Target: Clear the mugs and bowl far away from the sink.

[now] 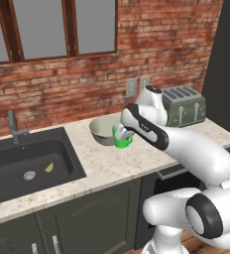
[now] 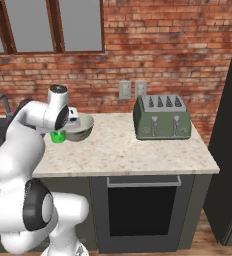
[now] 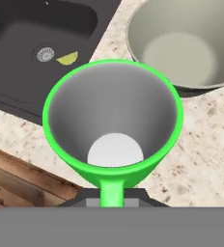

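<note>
Green mug (image 3: 113,123), clamped at its handle by the gripper (image 3: 112,195), hangs just over the table (image 1: 107,166) beside the grey-beige bowl (image 1: 103,130) (sink (image 1: 28,166) to the left), so carry it level, rightward toward the toaster (image 2: 161,117), clearing the bowl's rim.

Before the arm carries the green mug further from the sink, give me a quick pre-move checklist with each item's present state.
1. Pincer shut on green mug handle: ok.
2. Mug upright, mouth toward hand camera: ok.
3. Mug lifted off the counter: cannot tell.
4. Mug clear of bowl: close beside it; contact cannot tell.
5. Free counter toward the toaster: ok.
6. Mug far from sink: not ok.
</note>
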Robot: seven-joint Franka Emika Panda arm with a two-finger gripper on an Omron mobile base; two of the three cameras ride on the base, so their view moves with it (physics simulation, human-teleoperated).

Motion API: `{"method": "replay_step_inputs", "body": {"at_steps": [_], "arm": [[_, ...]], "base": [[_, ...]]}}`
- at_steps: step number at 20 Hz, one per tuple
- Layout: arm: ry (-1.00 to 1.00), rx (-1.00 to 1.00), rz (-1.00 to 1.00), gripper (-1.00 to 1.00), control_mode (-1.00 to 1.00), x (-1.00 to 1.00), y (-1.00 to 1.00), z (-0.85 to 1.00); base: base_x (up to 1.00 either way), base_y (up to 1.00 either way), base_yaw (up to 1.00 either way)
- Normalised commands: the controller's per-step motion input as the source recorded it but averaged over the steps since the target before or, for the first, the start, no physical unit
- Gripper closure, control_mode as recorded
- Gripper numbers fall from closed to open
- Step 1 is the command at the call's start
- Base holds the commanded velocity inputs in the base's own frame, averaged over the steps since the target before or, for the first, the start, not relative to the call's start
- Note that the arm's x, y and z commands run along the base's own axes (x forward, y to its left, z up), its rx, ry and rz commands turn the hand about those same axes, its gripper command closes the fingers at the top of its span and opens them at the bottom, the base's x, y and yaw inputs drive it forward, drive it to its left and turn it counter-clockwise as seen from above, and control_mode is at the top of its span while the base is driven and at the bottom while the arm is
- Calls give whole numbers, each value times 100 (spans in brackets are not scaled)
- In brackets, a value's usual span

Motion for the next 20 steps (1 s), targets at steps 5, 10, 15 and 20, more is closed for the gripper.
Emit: {"method": "replay_step_inputs", "body": {"at_steps": [5, 10, 15, 20], "arm": [[0, 0, 0, 100, -100, -46, -2, 100], [-1, 0, 0, 100, -100, -41, -1, 100], [-13, 0, -1, 100, -100, -41, -4, 67], [-3, 0, -5, 100, -100, -49, -7, 50]], "base": [[0, 0, 0], [0, 0, 0], [0, 0, 0], [0, 0, 0]]}}
